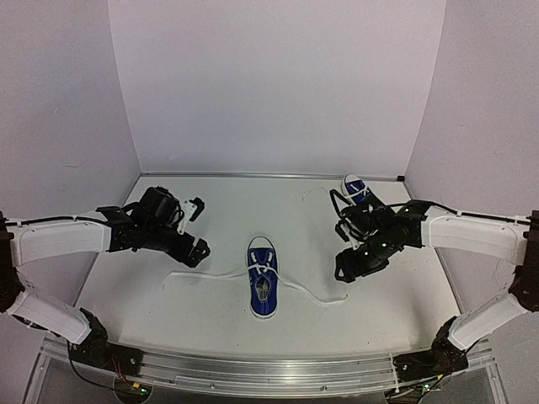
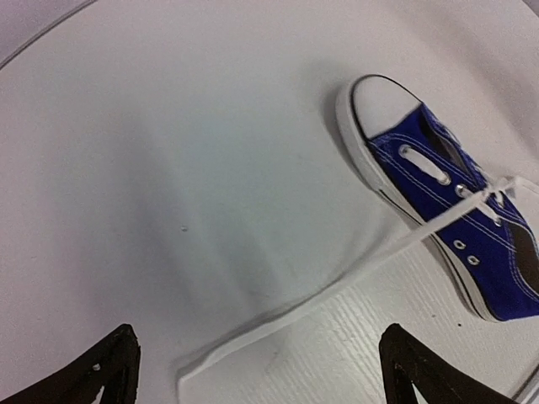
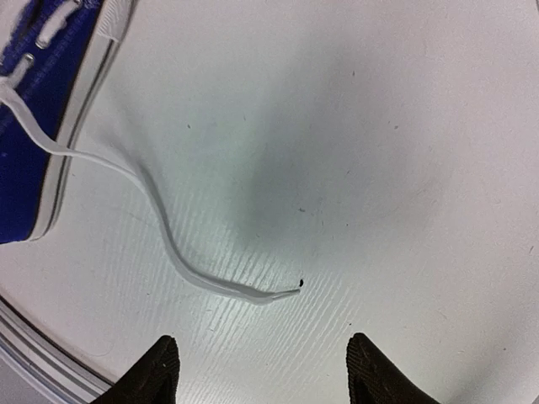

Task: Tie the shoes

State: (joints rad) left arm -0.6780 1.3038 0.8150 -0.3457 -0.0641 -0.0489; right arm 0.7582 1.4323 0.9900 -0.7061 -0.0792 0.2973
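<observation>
One blue shoe [image 1: 263, 288] with white toe cap lies mid-table, toe pointing away from the arms' bases. Its loose white laces trail left [image 1: 198, 276] and right [image 1: 324, 297] over the table. A second shoe [image 1: 357, 188] sits at the back right, partly hidden by the right arm. My left gripper [image 1: 199, 229] hovers left of the centre shoe, open. In the left wrist view the lace [image 2: 337, 282] runs from the shoe [image 2: 455, 202] to an end between the open fingers of my left gripper [image 2: 261, 374]. My right gripper [image 1: 342, 250] is open; the lace tip [image 3: 290, 293] lies just ahead of it [image 3: 265, 370], beside the shoe [image 3: 34, 126].
White walls enclose the white table [image 1: 210, 311] on three sides. A metal rail [image 1: 269, 370] runs along the near edge, also seen as the rail [image 3: 34, 353] in the right wrist view. Cables loop over the right arm [image 1: 421, 206].
</observation>
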